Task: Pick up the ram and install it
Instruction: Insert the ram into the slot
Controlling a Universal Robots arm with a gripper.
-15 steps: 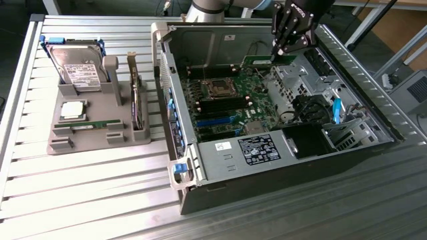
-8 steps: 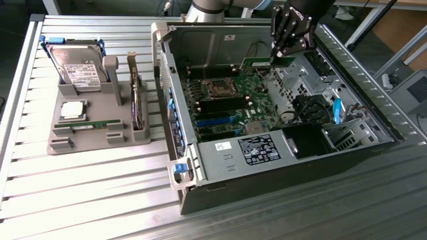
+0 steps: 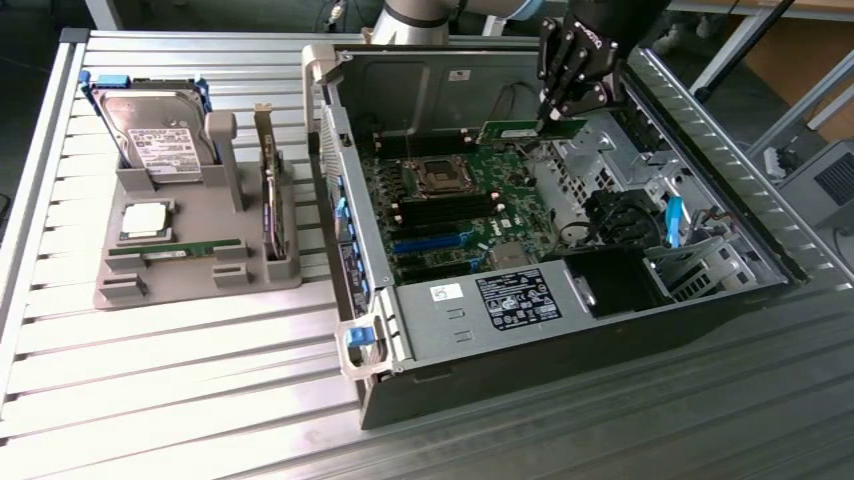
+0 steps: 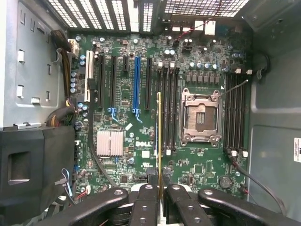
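My gripper (image 3: pixel 561 112) hangs over the far side of the open computer case (image 3: pixel 747 250), shut on the ram (image 3: pixel 529 130), a thin green stick held above the motherboard (image 3: pixel 467 215). In the wrist view the ram (image 4: pixel 159 141) appears edge-on between my fingers (image 4: pixel 145 207), with the gripper (image 4: pixel 160 190) clamped on it. The stick hovers over the board beside the black memory slots (image 4: pixel 168 108) next to the CPU socket (image 4: pixel 201 117). It is apart from the slots, not seated.
A grey holder (image 3: pixel 187 280) at the exterior view's left carries a hard drive (image 3: pixel 160 140), a processor (image 3: pixel 144 220), another green stick (image 3: pixel 180 250) and an upright card (image 3: pixel 274 200). More memory slots (image 4: pixel 235 113) flank the socket. The power supply (image 3: pixel 494 305) and black shroud (image 4: pixel 28 165) stand inside the case.
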